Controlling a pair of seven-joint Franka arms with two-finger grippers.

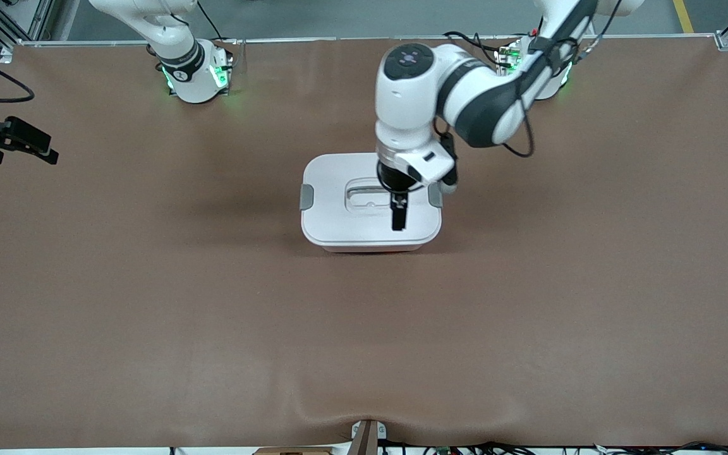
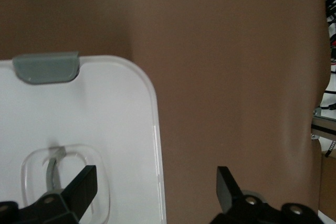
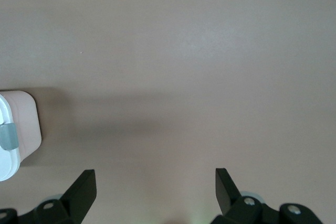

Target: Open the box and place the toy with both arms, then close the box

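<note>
front view: box [image 1: 371,202] lidded; left gripper [image 1: 398,212] over lid, fingers apart; right gripper [image 1: 13,142] waits at table edge, fingers apart.

Smooth white plastic lid [image 1: 339,189], matt tabletop [image 1: 149,284]

One box [image 1: 371,205] on the table [image 1: 149,303], one white lid [image 1: 339,218] on the box, two grey clips [image 1: 306,196] at the lid's ends, two arms, two grippers
</note>
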